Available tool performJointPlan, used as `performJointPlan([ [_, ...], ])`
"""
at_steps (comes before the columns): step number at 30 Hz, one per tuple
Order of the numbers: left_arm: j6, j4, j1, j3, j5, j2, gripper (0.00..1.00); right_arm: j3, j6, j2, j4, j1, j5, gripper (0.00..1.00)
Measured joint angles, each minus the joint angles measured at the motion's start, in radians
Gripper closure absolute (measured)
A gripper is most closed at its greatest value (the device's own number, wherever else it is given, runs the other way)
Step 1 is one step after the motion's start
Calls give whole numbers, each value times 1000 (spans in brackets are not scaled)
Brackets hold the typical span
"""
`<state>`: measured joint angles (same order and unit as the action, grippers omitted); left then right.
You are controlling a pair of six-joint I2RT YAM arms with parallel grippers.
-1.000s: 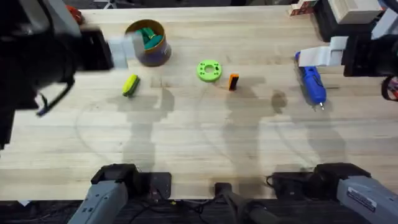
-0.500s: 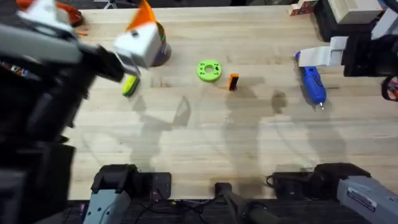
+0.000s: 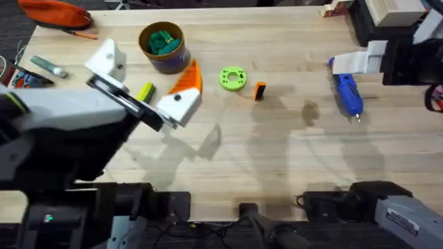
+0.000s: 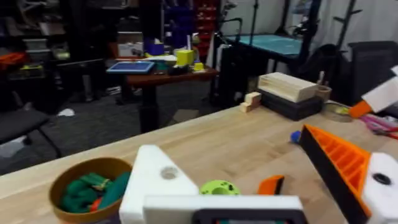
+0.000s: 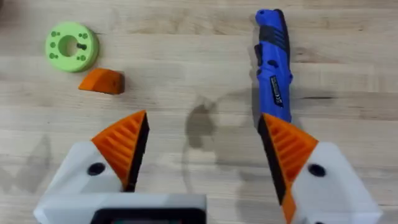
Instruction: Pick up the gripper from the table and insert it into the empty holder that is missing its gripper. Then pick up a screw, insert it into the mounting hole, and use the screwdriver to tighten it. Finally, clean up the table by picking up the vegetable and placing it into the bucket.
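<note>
The small orange gripper (image 3: 259, 90) (image 5: 102, 81) (image 4: 272, 185) lies on the table next to a green disc (image 3: 232, 77). My left gripper (image 3: 149, 69) (image 4: 230, 146) hovers open near the bucket (image 3: 163, 45) (image 4: 87, 190). One of its fingers is the bare white holder (image 3: 107, 61) (image 4: 155, 180); the other carries an orange pad. The yellow vegetable (image 3: 144, 92) lies partly under that arm. The blue screwdriver (image 3: 348, 93) (image 5: 273, 62) lies at the right, just below my open right gripper (image 3: 356, 63) (image 5: 202, 118). No screw can be made out.
An orange pouch (image 3: 55, 12) and a grey-green marker pen (image 3: 48, 66) lie at the far left. Wooden blocks on a black box (image 3: 387, 14) stand at the back right. Bare wood stretches across the table's near half.
My left arm has shifted a little near the bucket, its gripper now over the yellow vegetable. The right arm and the table's objects have not moved.
</note>
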<state>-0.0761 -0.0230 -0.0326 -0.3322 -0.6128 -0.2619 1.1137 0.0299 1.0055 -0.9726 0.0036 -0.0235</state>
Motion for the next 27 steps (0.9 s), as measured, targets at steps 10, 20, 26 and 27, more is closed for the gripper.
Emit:
performJointPlan([
  [10,-70,-101,0,181,-109,178,14,0,0,0,0,0,0,8],
  [20,-108,-189,1,289,-164,257,15,0,0,0,0,0,0,8],
  [26,-115,-197,21,323,-243,257,15,0,0,0,0,0,0,8],
  [27,-116,-180,25,324,-257,258,15,0,0,0,0,0,0,8],
])
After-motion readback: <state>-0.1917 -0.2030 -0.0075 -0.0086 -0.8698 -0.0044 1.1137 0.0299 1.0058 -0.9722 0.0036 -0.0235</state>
